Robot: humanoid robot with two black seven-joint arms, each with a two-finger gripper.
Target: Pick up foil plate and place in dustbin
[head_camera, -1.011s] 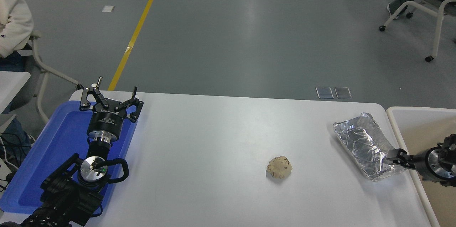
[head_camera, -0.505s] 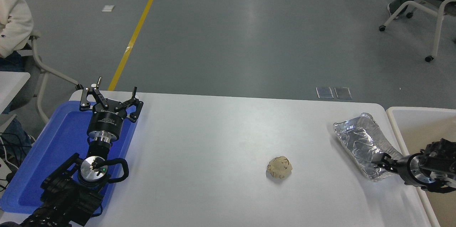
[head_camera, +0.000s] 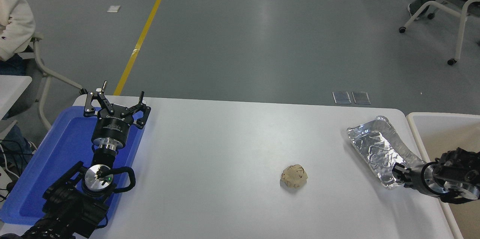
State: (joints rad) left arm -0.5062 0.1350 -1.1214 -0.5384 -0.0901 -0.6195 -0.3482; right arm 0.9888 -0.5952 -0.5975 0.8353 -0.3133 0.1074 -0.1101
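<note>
The foil plate (head_camera: 375, 146), shiny crinkled silver, is at the table's right end, close to the dustbin (head_camera: 419, 131), whose off-white rim and tan inside show at the right edge. My right gripper (head_camera: 399, 173) reaches in from the right and is shut on the plate's near rim. The plate looks slightly raised, with a shadow along its lower left side. My left gripper (head_camera: 114, 101) is parked open over the blue tray at the lower left.
A crumpled beige paper ball (head_camera: 294, 176) lies on the white table (head_camera: 225, 149), left of the plate. A flat blue tray (head_camera: 56, 156) covers the table's left end. A seated person's sleeve (head_camera: 13, 21) is at the far left and a wheeled chair (head_camera: 450, 6) at the top right.
My right gripper slid left along the plate's near end and closed on its rim. The plate shifted a little up and to the left. The left arm stayed still.
</note>
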